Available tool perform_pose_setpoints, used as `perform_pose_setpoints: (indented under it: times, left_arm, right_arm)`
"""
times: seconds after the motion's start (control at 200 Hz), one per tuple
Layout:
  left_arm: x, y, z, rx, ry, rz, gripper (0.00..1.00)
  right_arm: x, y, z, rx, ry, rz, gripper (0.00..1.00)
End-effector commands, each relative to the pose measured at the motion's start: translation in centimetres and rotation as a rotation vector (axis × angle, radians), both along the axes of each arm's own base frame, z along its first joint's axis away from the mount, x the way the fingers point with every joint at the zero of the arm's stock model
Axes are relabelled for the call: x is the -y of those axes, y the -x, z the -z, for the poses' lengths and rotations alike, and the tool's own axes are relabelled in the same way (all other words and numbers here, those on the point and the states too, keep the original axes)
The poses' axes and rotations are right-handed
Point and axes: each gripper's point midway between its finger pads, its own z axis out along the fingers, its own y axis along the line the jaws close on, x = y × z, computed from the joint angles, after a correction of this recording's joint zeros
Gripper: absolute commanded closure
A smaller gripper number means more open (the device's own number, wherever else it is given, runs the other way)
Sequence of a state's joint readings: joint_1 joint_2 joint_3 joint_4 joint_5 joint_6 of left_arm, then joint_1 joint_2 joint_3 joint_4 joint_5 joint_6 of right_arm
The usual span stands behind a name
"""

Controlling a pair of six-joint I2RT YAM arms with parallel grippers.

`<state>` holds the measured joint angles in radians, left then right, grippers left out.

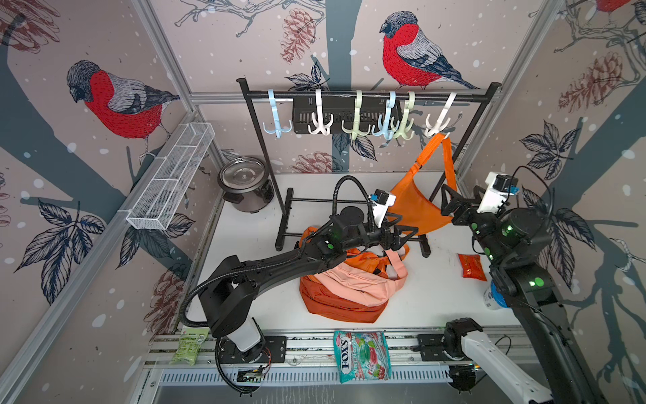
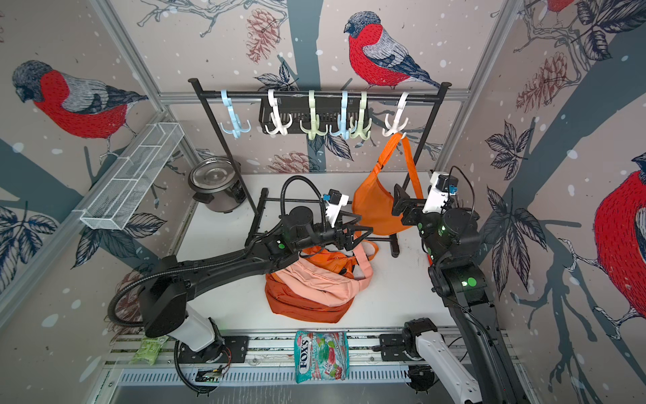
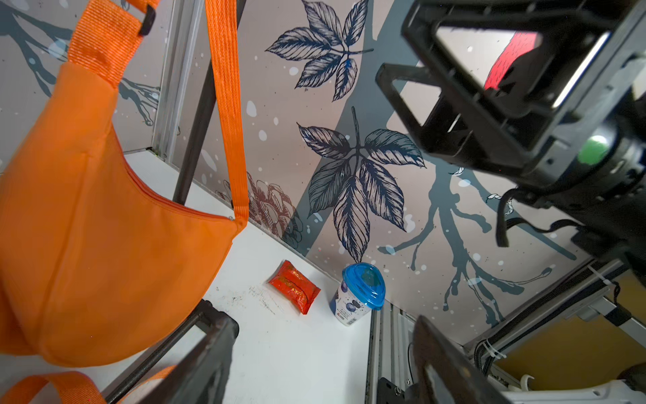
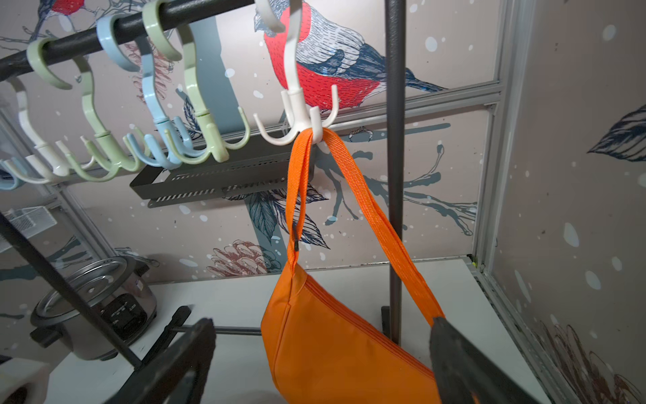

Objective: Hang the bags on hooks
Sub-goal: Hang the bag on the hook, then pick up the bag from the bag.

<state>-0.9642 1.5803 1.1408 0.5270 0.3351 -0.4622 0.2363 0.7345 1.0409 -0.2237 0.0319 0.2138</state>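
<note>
Bag hangs on hook between left fingers and right fingers, both apart.

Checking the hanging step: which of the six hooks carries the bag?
The white hook at the end of the rail, apart from the rest. The orange bag hangs from it by its strap; the other five hang bare.

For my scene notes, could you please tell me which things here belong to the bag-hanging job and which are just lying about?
Job: hung orange bag, white hook, rack.
Lying about: bag pile, rice cooker, sweets, red packet, cup, wire basket, green packet.
</note>
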Motion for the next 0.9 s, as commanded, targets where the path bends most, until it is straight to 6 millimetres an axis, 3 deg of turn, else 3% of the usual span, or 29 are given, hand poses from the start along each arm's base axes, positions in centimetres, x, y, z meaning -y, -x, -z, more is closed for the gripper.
perform_pose_setpoints:
  times: [0.0, 0.165, 0.195, 0.425, 0.56, 0.726, 0.896]
  left_arm:
    - [-1.9, -0.1, -1.0, 0.042, 0.01, -0.047, 0.2]
    - [-5.7, 0.2, -2.9, 0.082, 0.037, -0.124, 0.19]
    - [-6.5, 0.3, -2.2, 0.077, 0.022, -0.142, 0.19]
    - [-12.6, 0.6, -3.0, 0.092, 0.017, -0.329, 0.16]
    - [-16.3, 0.7, -2.2, 0.054, 0.016, -0.454, 0.16]
    - [-20.1, 1.4, -0.6, -0.003, 0.039, -0.557, 0.15]
    - [-23.2, 2.1, 1.0, -0.06, 0.037, -0.64, 0.15]
  right_arm:
    - [-1.5, 0.3, 0.3, 0.009, 0.049, -0.063, 0.05]
    - [-4.0, 0.7, 0.9, -0.003, 0.095, -0.143, 0.05]
    - [-4.5, 0.8, 1.0, -0.004, 0.105, -0.16, 0.04]
    - [-8.1, 1.6, 1.6, -0.016, 0.16, -0.294, 0.04]
    - [-10.5, 2.2, 2.1, -0.038, 0.203, -0.381, 0.04]
    - [-14.3, 3.4, 4.2, -0.096, 0.279, -0.516, 0.04]
    - [-18.7, 5.6, 8.3, -0.207, 0.39, -0.669, 0.04]
